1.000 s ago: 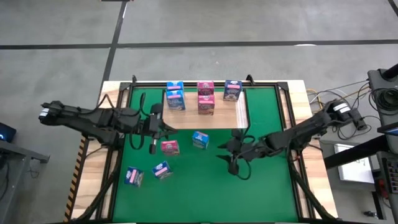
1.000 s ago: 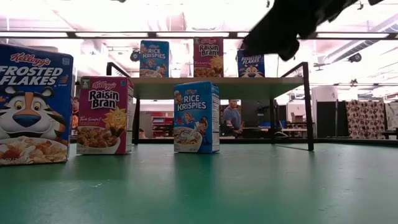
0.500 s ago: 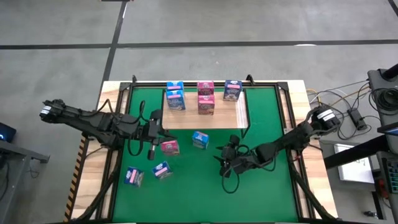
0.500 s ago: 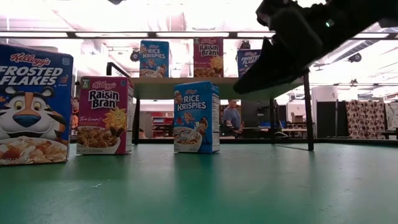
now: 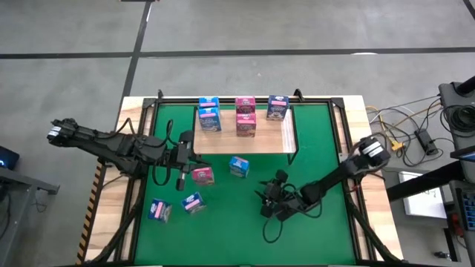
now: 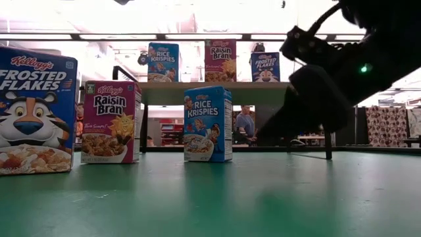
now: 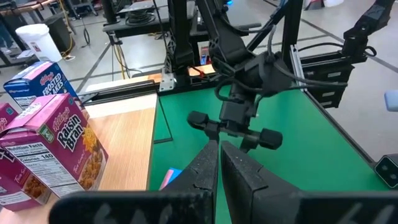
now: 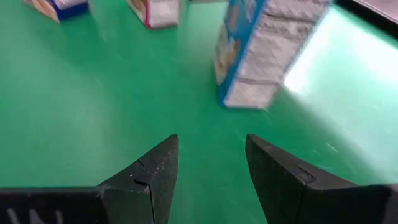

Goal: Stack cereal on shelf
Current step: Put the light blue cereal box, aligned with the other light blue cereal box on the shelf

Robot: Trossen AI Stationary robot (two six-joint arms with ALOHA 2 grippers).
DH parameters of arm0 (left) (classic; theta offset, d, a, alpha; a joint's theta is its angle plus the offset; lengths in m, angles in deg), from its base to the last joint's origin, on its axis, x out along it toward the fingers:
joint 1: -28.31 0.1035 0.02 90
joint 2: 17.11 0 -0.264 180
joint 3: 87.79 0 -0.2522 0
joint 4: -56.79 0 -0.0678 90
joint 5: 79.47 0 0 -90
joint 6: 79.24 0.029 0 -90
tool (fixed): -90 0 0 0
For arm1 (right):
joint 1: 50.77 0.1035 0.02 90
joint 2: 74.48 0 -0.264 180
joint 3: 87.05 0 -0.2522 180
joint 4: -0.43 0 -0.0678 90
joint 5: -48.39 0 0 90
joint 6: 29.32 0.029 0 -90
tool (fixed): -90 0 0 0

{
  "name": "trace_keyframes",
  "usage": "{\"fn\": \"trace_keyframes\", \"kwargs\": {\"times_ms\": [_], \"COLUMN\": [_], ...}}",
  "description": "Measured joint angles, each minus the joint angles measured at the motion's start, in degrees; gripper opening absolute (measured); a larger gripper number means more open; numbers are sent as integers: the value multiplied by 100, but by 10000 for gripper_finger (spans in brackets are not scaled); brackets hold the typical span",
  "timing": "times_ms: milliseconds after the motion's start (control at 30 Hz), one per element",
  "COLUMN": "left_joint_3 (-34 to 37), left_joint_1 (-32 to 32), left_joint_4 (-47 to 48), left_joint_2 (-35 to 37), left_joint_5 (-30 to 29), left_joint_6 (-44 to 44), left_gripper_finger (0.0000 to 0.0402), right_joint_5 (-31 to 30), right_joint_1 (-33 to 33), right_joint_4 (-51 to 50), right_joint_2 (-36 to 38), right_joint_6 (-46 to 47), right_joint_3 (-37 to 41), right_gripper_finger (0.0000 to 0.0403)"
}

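Note:
The shelf [image 5: 245, 142], a light-wood board in a black frame, stands raised at the mat's far side. On it stand light blue [image 5: 209, 119], pink [image 5: 246, 123] and dark blue [image 5: 277, 109] cereal boxes. On the green mat stand a light blue box [image 5: 239, 166], a pink box [image 5: 202, 175] [image 5: 193, 202] and two dark blue boxes [image 5: 159, 211]. My right gripper [image 5: 266, 202] hangs open low over the mat, near-right of the light blue box [image 8: 267, 50], with nothing between its fingers. My left gripper [image 7: 217, 158] is shut and empty, held in the air left of the shelf's front edge.
The shelf's black legs [image 6: 325, 112] stand on the mat. Bare green mat [image 5: 312, 237] lies at the near right. The wooden tabletop's edges [image 5: 111, 215] flank the mat. Cables [image 5: 401, 126] and equipment lie off the table's right side.
My right gripper has come down close to the mat, tipping its fingers further downward. It has stayed open. The boxes have not moved.

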Motion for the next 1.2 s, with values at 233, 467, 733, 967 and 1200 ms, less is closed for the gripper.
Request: {"fn": "trace_keyframes", "kwargs": {"times_ms": [233,467,733,967,1200], "left_joint_3": [0,0,0,0,0], "left_joint_1": [0,0,0,0,0], "left_joint_4": [24,30,28,26,20], "left_joint_2": [0,0,-2,-2,-4], "left_joint_5": [2,2,2,3,3], "left_joint_6": [1,1,2,24,24], "left_gripper_finger": [1,1,1,1,1], "right_joint_5": [-256,-307,-705,-849,-1096], "right_joint_1": [-181,-551,-696,-723,-745], "right_joint_4": [864,868,870,1019,1851], "right_joint_2": [-137,-137,-135,-172,-654], "right_joint_6": [-405,-400,-453,-535,-1015], "right_joint_3": [-7,-176,-234,-234,-340], "right_gripper_finger": [180,223,272,273,261]}}
